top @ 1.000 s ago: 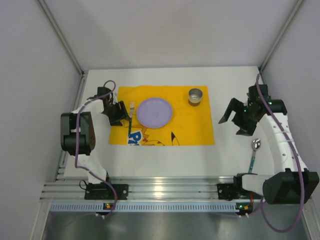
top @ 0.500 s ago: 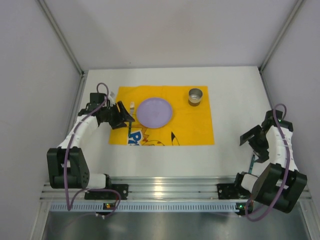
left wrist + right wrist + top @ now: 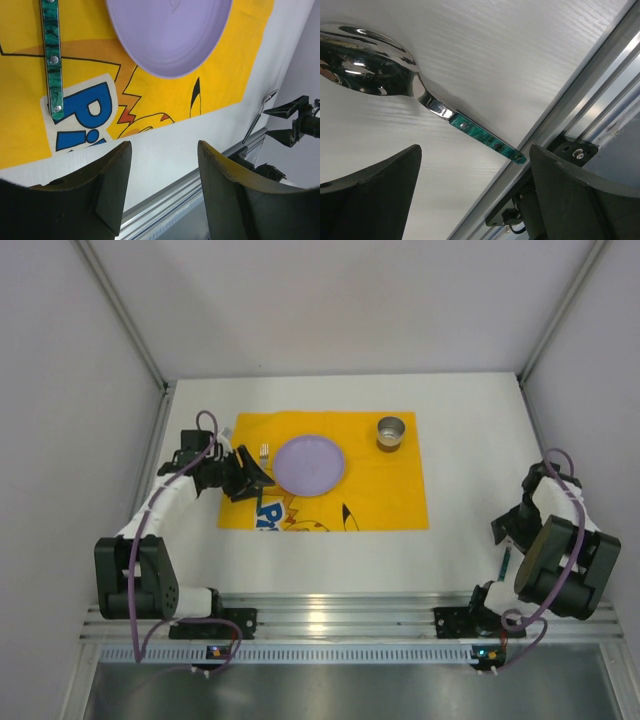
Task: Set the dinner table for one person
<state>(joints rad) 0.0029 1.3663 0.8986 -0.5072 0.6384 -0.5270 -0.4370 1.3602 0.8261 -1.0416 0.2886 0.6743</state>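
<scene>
The rigid white dinner table (image 3: 470,420) fills mid-frame. At its lower right, my right gripper (image 3: 475,150) gapes wide and empty over the spoon (image 3: 426,100): stiff, slick steel, best pinched at its green handle (image 3: 485,142). My left gripper (image 3: 164,150) is spread too, holding nothing. The mat (image 3: 227,75) reads "Pi", the rest cut off.

Jaws spread, left pincer (image 3: 164,170) hangs higher and right pincer (image 3: 475,170) hangs low.
</scene>
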